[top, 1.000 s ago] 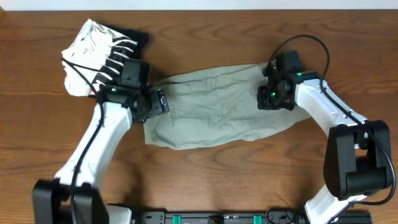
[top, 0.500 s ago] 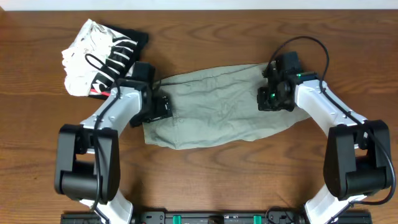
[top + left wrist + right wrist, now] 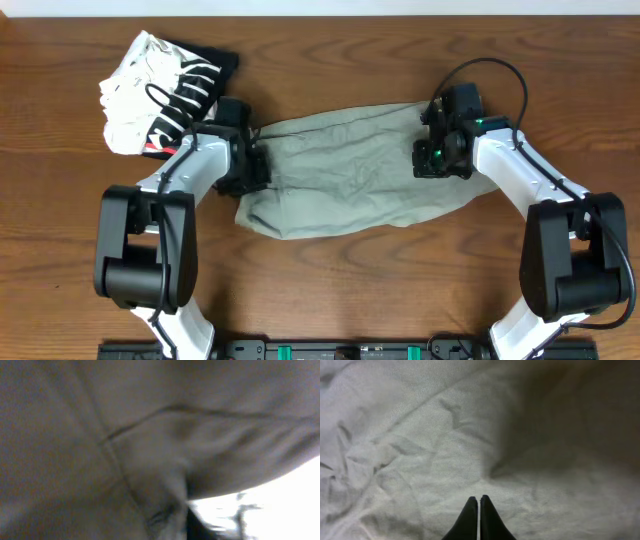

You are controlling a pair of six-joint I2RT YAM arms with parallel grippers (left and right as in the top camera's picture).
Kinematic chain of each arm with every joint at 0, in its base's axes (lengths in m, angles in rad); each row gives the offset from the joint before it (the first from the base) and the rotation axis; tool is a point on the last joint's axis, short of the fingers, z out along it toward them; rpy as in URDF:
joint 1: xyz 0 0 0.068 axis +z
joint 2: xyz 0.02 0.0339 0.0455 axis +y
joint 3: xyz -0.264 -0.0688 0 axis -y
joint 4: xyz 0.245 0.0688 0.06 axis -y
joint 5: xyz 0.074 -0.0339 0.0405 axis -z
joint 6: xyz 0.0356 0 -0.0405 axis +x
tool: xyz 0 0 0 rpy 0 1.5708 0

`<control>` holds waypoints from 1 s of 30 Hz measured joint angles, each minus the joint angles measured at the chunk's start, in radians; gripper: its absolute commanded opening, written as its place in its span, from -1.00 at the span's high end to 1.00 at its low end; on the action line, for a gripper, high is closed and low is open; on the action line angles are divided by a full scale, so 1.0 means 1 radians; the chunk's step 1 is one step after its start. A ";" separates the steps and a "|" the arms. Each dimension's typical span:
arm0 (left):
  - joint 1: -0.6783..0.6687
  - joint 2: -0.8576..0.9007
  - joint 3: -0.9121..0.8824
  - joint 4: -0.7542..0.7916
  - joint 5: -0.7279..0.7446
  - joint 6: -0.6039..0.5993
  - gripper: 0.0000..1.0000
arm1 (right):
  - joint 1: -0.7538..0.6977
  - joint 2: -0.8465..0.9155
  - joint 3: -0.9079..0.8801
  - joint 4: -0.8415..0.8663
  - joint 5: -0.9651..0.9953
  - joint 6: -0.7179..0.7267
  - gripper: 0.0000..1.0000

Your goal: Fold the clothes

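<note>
Overhead: right gripper (image 3: 479,502) jaws closed, on shorts (image 3: 345,185); left gripper (image 3: 251,168) at shorts edge, jaws unclear.

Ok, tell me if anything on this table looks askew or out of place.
The shorts lie slanted across the table, wrinkled but spread mostly flat. The black-and-white striped garment at the far left corner sits in a loose, lumpy heap. Nothing looks spilled or damaged.

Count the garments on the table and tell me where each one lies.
2. The khaki shorts lie spread in the middle; the folded black-and-white striped garment sits at the far left. Others may hide underneath.
</note>
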 measured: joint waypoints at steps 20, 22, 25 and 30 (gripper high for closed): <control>0.000 -0.143 0.117 -0.215 -0.069 0.029 0.88 | 0.010 0.000 -0.008 0.069 -0.118 -0.063 0.98; -0.004 -0.180 0.137 -0.215 -0.074 0.037 0.88 | 0.011 0.000 -0.008 0.074 -0.135 -0.071 0.97; -0.019 -0.212 0.148 -0.221 -0.083 0.048 0.88 | 0.017 0.000 -0.008 0.093 -0.170 -0.082 0.97; -0.068 -0.213 0.162 -0.239 -0.100 0.064 0.88 | 0.048 0.000 -0.008 0.149 -0.216 -0.089 0.97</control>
